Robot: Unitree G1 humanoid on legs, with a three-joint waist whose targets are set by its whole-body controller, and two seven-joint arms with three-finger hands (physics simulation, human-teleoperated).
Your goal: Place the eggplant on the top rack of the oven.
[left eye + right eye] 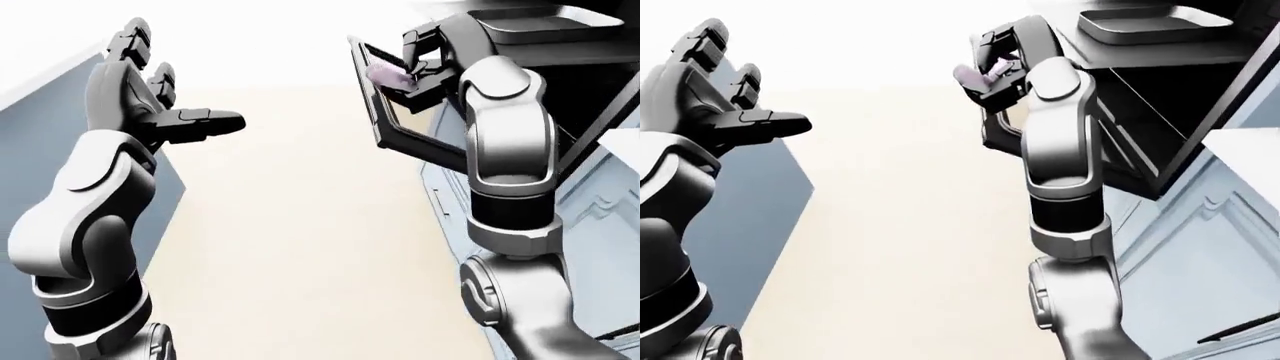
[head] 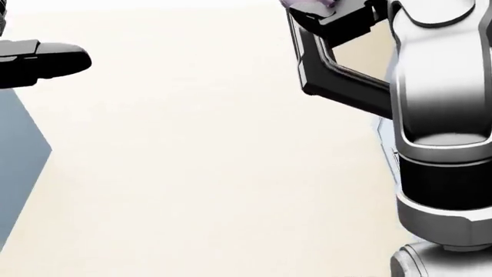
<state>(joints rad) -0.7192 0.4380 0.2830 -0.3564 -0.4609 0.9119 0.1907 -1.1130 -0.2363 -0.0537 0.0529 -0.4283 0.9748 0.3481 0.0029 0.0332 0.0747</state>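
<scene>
Fingers: right hand [image 1: 415,64] pinching eggplant [image 1: 385,73]; left hand [image 1: 150,112] hanging spread, empty.
Eggplant: sitting in right hand beside oven door [image 1: 400,124].
Handling: likely light, smooth, slippery; grip mid-body.

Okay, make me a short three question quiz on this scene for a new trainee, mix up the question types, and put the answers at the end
1. True or false: the left hand holds the eggplant.
2. Multiple choice: in the left-eye view, where does the oven door show? A) lower left B) upper right of middle, hanging open C) it is out of view
3. Fill in: the right hand has its fingers closed round the pale purple ______.

Key:
1. False; the left hand is open and holds nothing.
2. B
3. eggplant
</scene>
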